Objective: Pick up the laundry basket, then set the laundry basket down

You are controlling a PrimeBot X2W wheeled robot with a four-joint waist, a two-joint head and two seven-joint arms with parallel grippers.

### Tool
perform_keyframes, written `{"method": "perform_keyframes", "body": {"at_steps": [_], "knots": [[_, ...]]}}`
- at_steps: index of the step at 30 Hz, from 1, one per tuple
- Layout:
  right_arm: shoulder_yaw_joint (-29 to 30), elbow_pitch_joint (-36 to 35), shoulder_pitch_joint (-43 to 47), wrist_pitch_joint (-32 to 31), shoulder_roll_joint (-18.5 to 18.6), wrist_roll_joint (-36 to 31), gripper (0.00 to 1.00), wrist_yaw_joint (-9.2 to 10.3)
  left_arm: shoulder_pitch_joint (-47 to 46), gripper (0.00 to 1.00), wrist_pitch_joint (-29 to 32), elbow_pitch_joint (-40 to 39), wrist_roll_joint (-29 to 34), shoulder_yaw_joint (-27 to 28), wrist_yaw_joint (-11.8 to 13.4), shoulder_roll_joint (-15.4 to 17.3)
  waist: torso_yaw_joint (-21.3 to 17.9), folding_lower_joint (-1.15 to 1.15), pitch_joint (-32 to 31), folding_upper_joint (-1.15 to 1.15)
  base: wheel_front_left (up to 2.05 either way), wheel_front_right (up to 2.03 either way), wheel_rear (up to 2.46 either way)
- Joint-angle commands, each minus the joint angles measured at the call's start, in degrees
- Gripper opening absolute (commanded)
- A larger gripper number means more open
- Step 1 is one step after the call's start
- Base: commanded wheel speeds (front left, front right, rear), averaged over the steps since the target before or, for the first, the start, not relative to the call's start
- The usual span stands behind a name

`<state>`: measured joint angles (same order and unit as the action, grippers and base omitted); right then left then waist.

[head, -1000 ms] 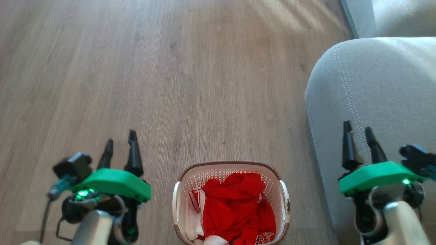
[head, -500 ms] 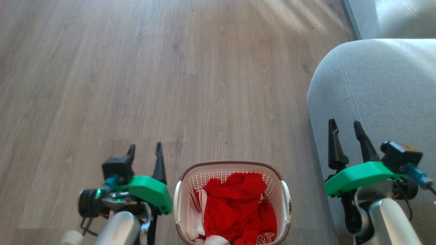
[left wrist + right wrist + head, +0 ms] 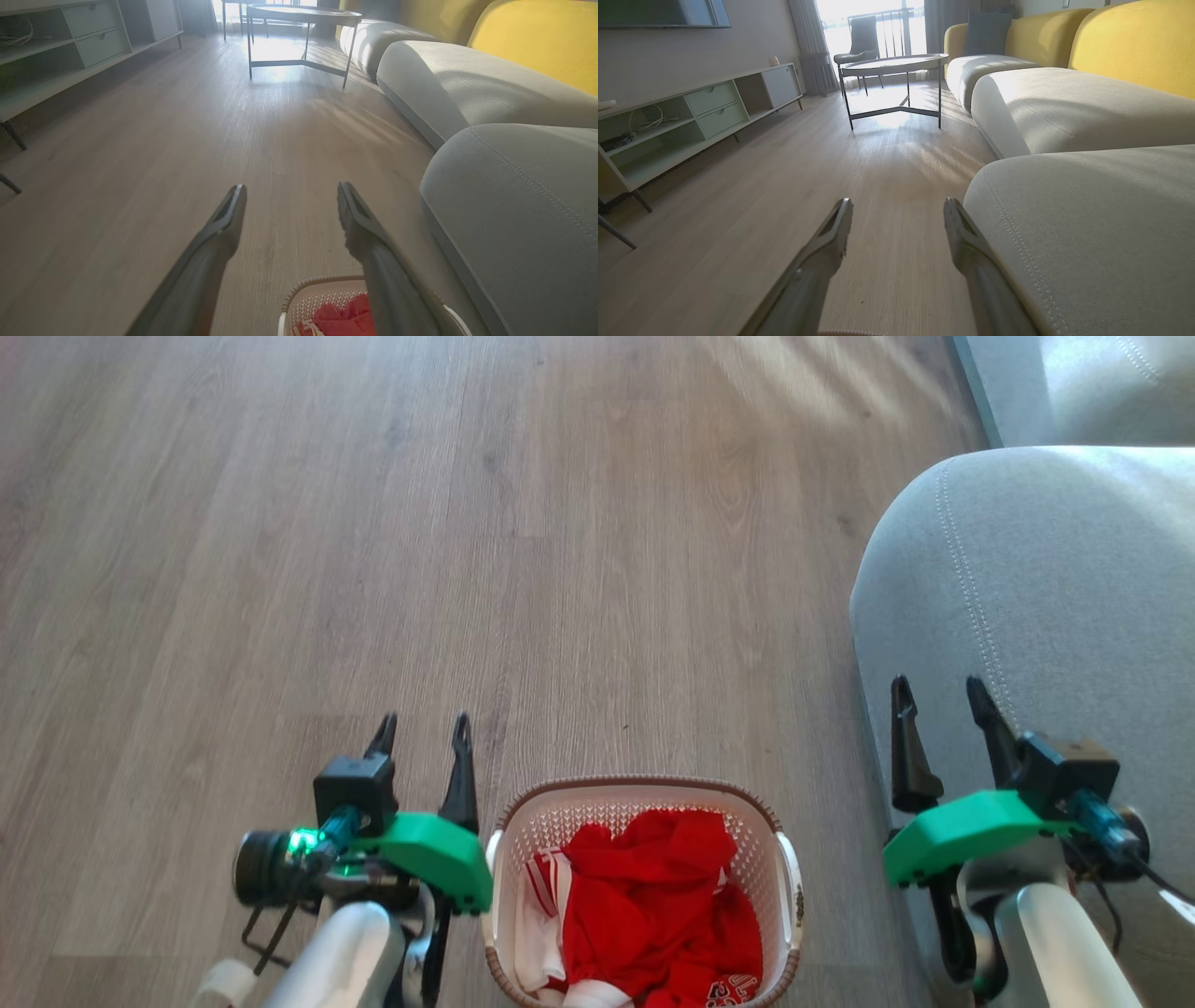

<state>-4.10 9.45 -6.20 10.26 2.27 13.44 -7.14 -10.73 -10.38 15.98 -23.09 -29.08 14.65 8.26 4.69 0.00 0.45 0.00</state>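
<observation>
The laundry basket (image 3: 640, 782) stands on the wooden floor (image 3: 467, 523), low in the middle of the head view. It holds red clothing (image 3: 653, 905) whose white print is cut off and not readable. The left gripper (image 3: 425, 723), jaws spread, is just beside the basket's left side. The right gripper (image 3: 937, 689), jaws also spread, is apart from it, by the grey sofa (image 3: 1046, 569).
</observation>
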Motion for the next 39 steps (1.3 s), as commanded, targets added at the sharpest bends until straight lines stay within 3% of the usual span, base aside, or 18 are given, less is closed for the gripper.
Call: {"method": "perform_keyframes", "body": {"at_steps": [1, 17, 24, 29, 34, 39], "knots": [[-1.2, -2.7, -3.8, 1.1, 0.5, -1.9, 1.00, -0.29, -3.9, 1.00, -1.0, -2.9, 2.5, 2.0, 0.5, 0.0, 0.0, 0.00, 0.1, 0.00, 0.00, 0.00, 0.00], [-0.3, -11.8, -4.0, 3.6, 0.6, -9.4, 1.00, -0.33, -2.7, 1.00, -3.5, -17.5, 15.9, 5.4, 4.9, -2.2, 0.6, 0.00, 1.0, 0.00, 0.00, 0.00, 0.00], [-0.7, -12.3, -3.8, 4.7, 0.6, -13.3, 1.00, -0.35, -2.1, 1.00, -4.6, -19.5, 19.7, 5.9, 1.6, -3.5, 0.8, 0.00, 1.2, 0.00, 0.00, 0.00, 0.00], [-0.5, -10.5, -3.5, 4.7, 0.6, -12.5, 1.00, -0.35, -1.1, 1.00, -4.6, -19.6, 19.7, 7.6, -1.2, -4.4, 0.6, 0.00, 1.2, 0.00, 0.00, 0.00, 0.00], [0.2, -7.9, -3.1, 4.7, 0.6, -10.6, 1.00, -0.35, 0.4, 1.00, -4.6, -14.7, 18.6, 7.8, -5.7, -4.9, 0.2, 0.00, 1.2, 0.00, 0.00, 0.00, 0.00], [0.4, -3.9, -2.6, 4.7, 0.6, -10.0, 1.00, -0.35, 0.8, 1.00, -4.6, -10.9, 16.9, 10.0, -7.9, -5.3, 0.0, 0.00, 1.3, 0.00, 0.00, 0.00, 0.00]]}}
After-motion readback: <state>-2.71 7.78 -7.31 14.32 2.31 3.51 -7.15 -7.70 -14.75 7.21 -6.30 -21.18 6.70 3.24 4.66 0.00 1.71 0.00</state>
